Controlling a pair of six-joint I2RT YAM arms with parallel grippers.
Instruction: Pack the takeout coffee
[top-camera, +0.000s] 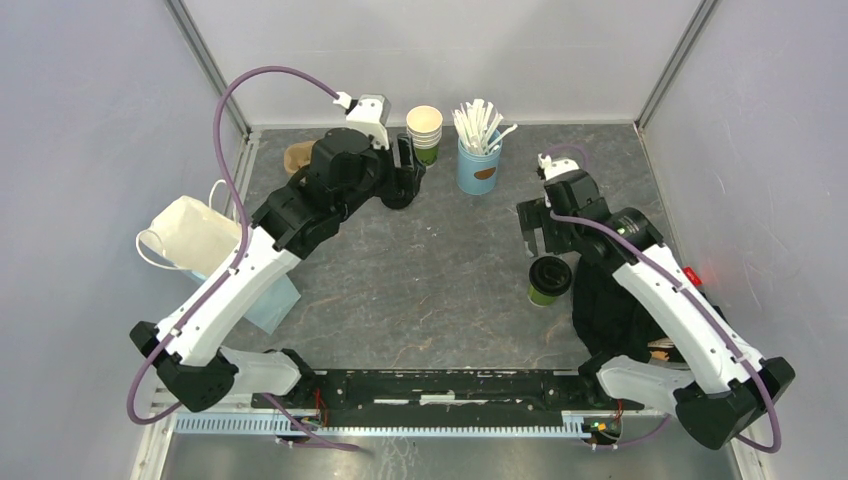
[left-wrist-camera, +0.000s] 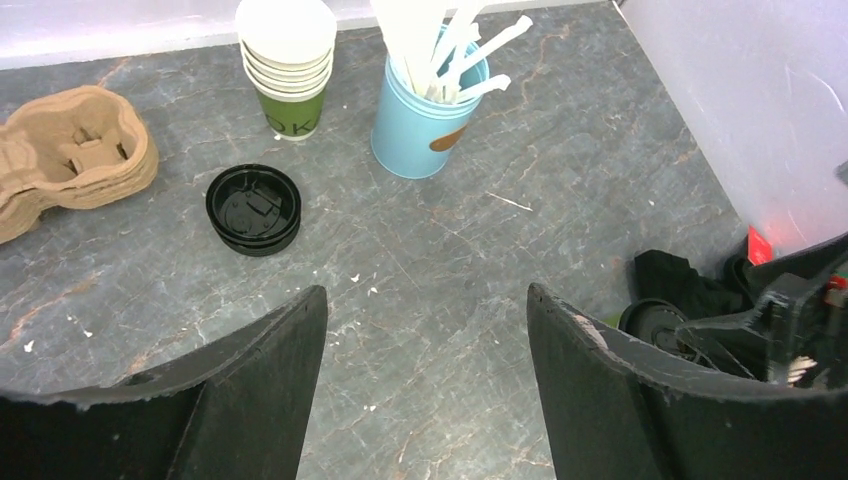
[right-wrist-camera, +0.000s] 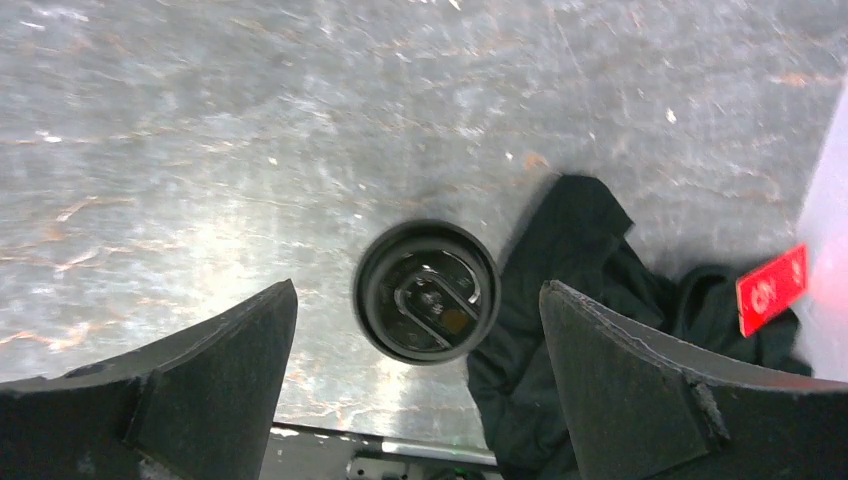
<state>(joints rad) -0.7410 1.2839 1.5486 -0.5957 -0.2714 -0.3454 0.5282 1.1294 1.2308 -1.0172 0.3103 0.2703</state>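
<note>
Currently the takeout coffee (right-wrist-camera: 427, 292) stands upright on the counter (right-wrist-camera: 200, 150), long axis vertical, black lid facing straight up at the right wrist camera. It sits directly beneath the right gripper (top-camera: 533, 238), centred in the gap between the two fingers (right-wrist-camera: 200, 380) and clear of both. That gripper is spread wide and holds nothing. The right arm runs from its base diagonally inward, forearm raised, wrist bent so the gripper points down at the lid. A crumpled black cloth (right-wrist-camera: 590, 300) lies on the right-finger side, its edge touching the cup, and a red label (right-wrist-camera: 770, 290) sits further out on that side. The left arm is stretched forward toward the far part of the counter, elbow bent and wrist tipped down. The left gripper (left-wrist-camera: 427, 300) is also released and empty, hanging over bare counter. A stack of black lids (left-wrist-camera: 254, 208) lies ahead of its left finger. Beyond that stand a stack of lidless cups (left-wrist-camera: 288, 60) and a blue tin of stirrers (left-wrist-camera: 425, 120). Cardboard cup carriers (left-wrist-camera: 70, 150) lie far off to the left-finger side.
</note>
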